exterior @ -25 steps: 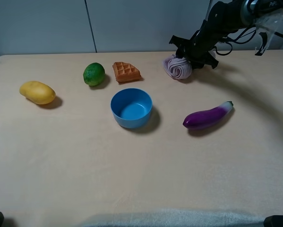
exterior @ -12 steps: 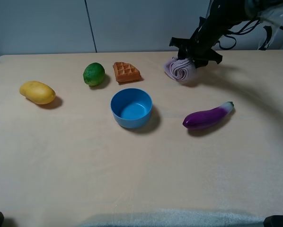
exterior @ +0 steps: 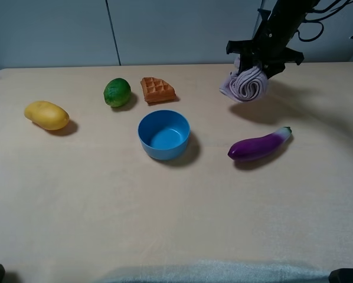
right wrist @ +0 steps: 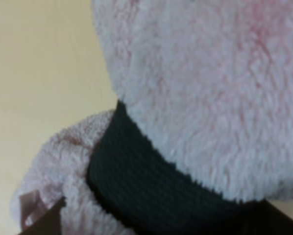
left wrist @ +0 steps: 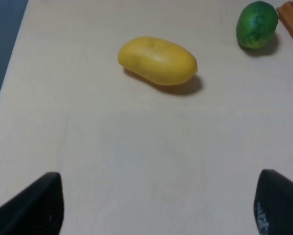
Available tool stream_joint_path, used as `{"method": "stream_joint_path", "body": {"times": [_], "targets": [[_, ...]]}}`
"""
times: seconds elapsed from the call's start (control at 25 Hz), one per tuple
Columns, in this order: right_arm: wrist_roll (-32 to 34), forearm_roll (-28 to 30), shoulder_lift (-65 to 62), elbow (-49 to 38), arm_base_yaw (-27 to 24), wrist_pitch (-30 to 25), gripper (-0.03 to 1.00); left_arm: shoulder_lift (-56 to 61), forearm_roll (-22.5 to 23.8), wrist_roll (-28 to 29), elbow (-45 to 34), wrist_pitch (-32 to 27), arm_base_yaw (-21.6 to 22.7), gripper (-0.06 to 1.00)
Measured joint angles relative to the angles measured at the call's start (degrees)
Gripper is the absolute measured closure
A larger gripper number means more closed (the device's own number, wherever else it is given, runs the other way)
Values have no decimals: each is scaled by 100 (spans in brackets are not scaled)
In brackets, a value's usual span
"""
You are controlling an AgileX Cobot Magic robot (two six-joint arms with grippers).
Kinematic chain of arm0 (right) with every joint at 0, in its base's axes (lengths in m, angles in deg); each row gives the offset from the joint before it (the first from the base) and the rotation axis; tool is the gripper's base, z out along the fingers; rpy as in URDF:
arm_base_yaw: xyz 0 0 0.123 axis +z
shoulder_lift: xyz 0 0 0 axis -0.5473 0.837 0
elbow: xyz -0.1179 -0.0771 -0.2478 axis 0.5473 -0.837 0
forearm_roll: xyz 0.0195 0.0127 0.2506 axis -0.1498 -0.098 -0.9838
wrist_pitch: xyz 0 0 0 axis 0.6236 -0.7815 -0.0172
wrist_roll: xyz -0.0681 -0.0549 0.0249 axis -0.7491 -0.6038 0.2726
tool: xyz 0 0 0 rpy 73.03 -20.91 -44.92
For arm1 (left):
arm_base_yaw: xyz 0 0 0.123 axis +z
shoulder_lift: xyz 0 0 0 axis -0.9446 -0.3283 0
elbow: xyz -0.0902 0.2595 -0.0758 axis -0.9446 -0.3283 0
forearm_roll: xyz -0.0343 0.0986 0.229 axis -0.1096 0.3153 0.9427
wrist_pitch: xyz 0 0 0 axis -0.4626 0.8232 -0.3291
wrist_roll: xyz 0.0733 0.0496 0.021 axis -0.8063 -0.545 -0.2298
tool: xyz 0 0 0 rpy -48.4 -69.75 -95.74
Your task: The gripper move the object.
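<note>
My right claw [exterior: 254, 66] is clenched on the rolled towel [exterior: 245, 85], which hangs clear of the worktop [exterior: 76, 194] near its far edge, beyond the eggplant [exterior: 260, 144] and well apart from the blue bowl [exterior: 163, 134]. It looks light, soft and squashy, so I judge the surest hold is across the roll, with my black finger pressed into the pile. My left claw [left wrist: 158, 210] is spread wide, grasping nothing.

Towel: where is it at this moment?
In the exterior high view, the towel hangs in the right end effector, clear of the table at its far right, beyond the eggplant and right of the waffle.
</note>
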Motion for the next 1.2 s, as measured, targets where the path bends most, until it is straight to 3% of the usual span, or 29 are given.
{"method": "stream_joint_path", "body": {"times": [0.36,0.72,1.2], "targets": [[-238,193,-788,-6,-18,-741,59,0,0,0,0,0,0,10],[-670,237,-1656,-773,94,-894,59,0,0,0,0,0,0,10],[-788,165,-1884,-906,1608,-871,59,0,0,0,0,0,0,10]]}}
